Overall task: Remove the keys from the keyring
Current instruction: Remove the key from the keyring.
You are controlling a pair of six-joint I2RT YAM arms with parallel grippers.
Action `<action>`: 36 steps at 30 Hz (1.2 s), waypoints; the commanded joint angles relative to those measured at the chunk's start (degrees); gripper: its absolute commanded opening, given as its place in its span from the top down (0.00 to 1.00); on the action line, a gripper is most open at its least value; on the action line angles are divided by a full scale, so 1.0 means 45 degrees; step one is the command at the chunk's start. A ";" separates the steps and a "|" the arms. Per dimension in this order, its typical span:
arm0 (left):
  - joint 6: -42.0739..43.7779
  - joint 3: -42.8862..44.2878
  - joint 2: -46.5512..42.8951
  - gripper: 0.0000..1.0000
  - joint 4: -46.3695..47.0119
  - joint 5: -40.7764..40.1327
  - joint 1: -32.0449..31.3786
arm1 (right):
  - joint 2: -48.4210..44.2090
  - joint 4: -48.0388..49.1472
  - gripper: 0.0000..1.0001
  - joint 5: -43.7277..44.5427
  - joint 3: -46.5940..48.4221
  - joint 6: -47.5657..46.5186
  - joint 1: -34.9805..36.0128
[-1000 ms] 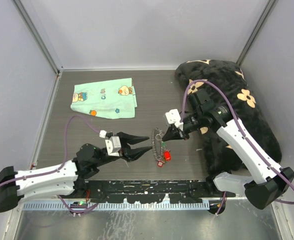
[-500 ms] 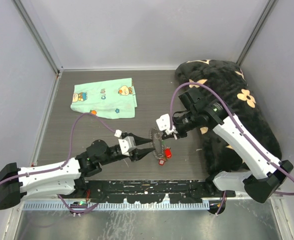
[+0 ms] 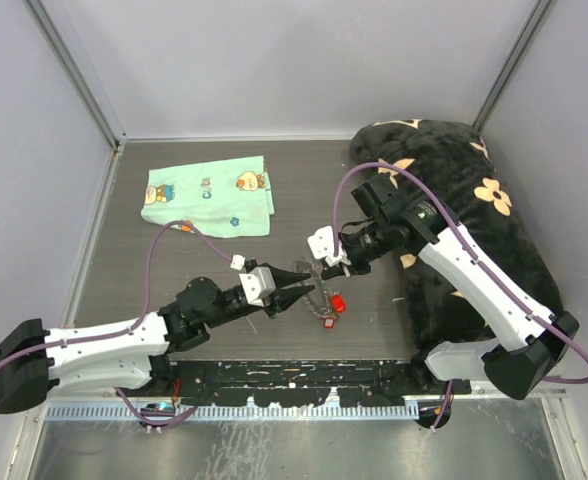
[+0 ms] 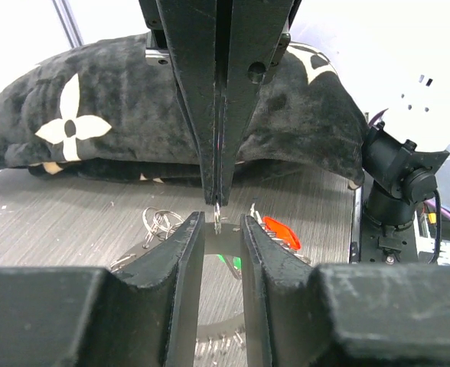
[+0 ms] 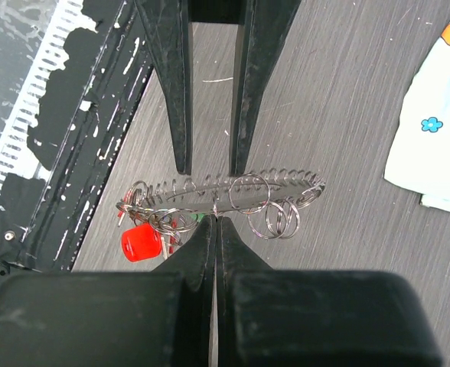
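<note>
While our right gripper (image 5: 215, 220) is pinched tight on the near rim of the keyring (image 5: 202, 186), which is held up above the middle of the dark table (image 3: 304, 190), our left gripper (image 4: 221, 222) faces it from the opposite side. Its jaws stand a narrow gap apart, tips just at the rim and clamping nothing. We see the keys (image 5: 142, 241), one red-headed, bunched at the ring's end nearest the table's front edge.
</note>
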 commanded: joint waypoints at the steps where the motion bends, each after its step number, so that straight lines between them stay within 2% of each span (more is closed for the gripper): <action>1: -0.0109 0.0561 0.0366 0.74 0.1364 -0.0239 -0.0045 | -0.0035 0.0239 0.99 -0.0751 0.0483 0.0004 0.0070; 20: -0.0011 0.1086 0.1222 0.76 0.0645 -0.0484 -0.0046 | -0.0104 0.0260 0.99 -0.0950 0.0380 0.0029 0.0065; 27: -0.0006 0.1105 0.1283 0.87 0.0488 -0.0516 -0.0050 | -0.0142 0.0276 0.99 -0.0969 0.0327 0.0038 0.0070; 35: -0.0006 0.1359 0.1315 0.85 -0.0097 -0.0534 -0.0050 | -0.0242 0.0285 0.99 -0.0989 0.0205 0.0047 0.0070; 36: -0.0001 0.1392 0.1287 0.92 -0.0208 -0.0523 -0.0049 | -0.0237 0.0290 0.99 -0.0989 0.0214 0.0048 0.0060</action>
